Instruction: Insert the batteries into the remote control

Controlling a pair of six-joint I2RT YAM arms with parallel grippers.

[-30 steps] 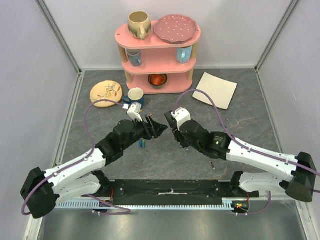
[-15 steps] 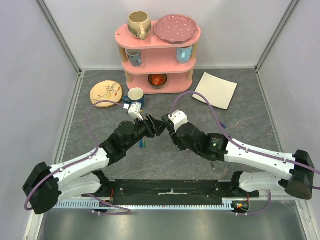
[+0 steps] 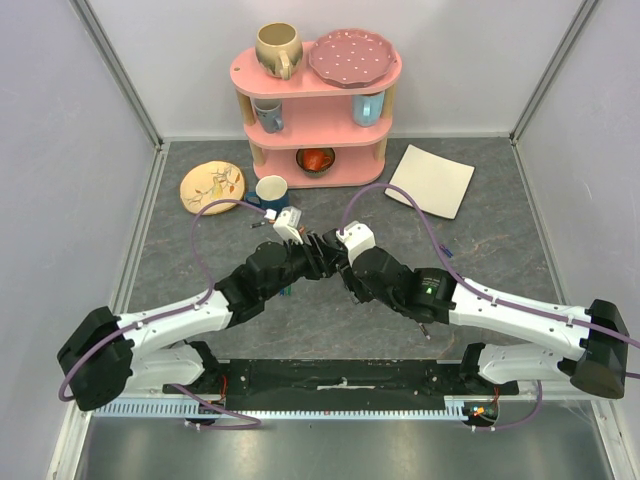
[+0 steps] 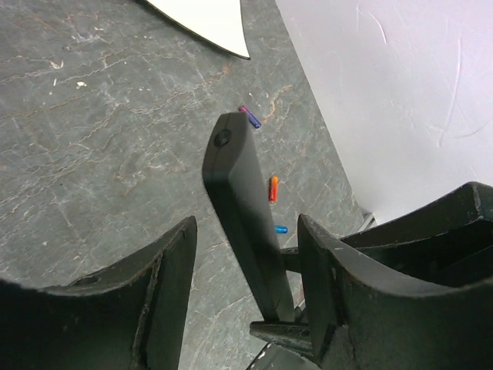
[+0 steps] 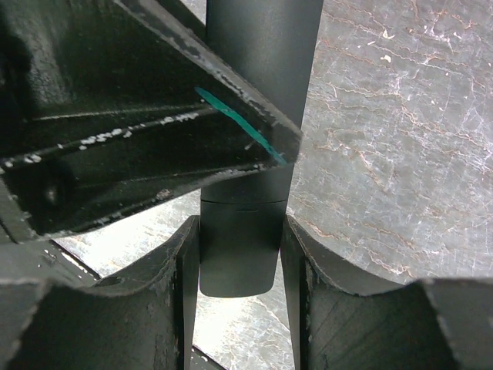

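Back of bench (image 3: 500, 230): one pink shelf (image 3: 316, 110), one white plate (image 3: 430, 180), one tan plate (image 3: 211, 187). Centre, mid-air: one remote control (image 4: 239, 185), right gripper (image 5: 240, 250) jaws clamped on its end, left gripper (image 4: 246, 231) jaws pretty wide, straddling it. Three batteries (image 4: 273, 187) loose beyond: purple, orange, blue.

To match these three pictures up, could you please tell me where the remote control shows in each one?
Top view: remote control at the centre, largely hidden.
Left wrist: remote control up the middle.
Right wrist: remote control down the centre.
Shared landmark: grey table.
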